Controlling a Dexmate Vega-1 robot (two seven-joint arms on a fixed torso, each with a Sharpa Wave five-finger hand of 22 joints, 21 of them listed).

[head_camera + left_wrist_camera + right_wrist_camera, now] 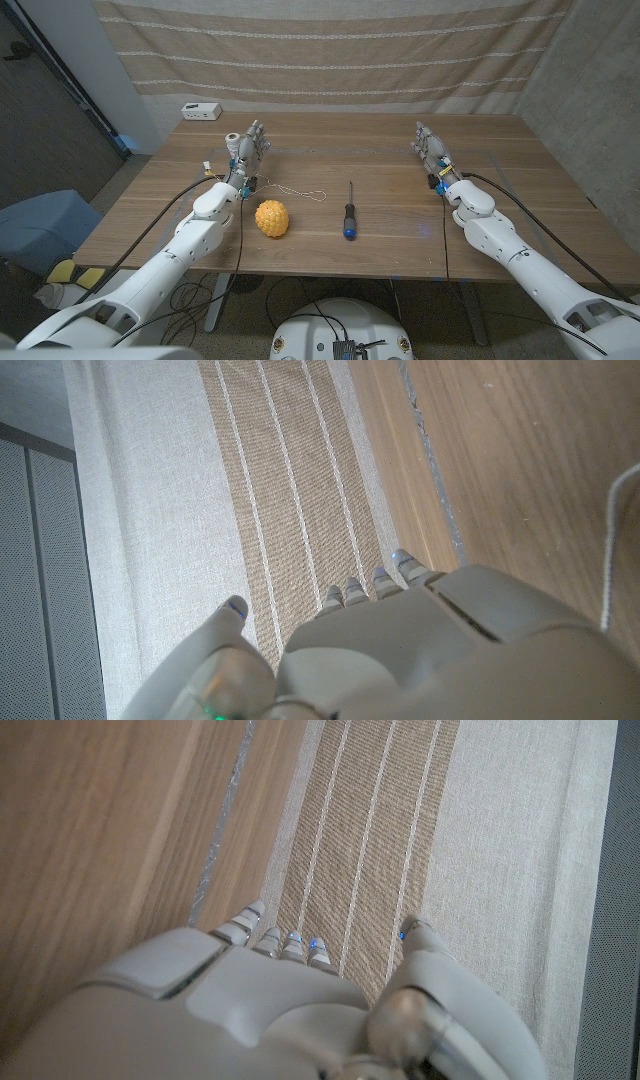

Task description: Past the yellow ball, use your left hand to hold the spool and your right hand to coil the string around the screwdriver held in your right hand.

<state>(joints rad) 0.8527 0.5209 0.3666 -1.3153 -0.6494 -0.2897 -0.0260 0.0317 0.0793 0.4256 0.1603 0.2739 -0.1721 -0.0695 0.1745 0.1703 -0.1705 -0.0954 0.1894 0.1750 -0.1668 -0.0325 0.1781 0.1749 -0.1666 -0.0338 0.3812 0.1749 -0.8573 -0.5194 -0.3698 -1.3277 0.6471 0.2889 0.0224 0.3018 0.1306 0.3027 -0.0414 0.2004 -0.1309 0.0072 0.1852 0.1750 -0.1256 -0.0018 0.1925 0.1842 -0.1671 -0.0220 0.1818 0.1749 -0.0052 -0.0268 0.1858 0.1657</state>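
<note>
On the wooden worktop (400,230), the yellow ball (272,218) sits near the front edge, with the screwdriver (349,209) lying just to its right, blue-tipped handle toward the robot and shaft pointing away. The white string (290,190) trails loose across the wood behind the ball, ending in a small loop short of the screwdriver. The spool (232,141) stands beyond the ball, right against the left hand (250,150); the fingers stand upright beside it, and they are open, not gripping it. In the left wrist view, that hand's fingertips (352,588) point at the striped curtain (290,470), and a strand of string shows over the wood. The right hand (430,147) stands apart on the far right, fingers spread, holding nothing. A small white box (201,111) rests at the far left corner.
</note>
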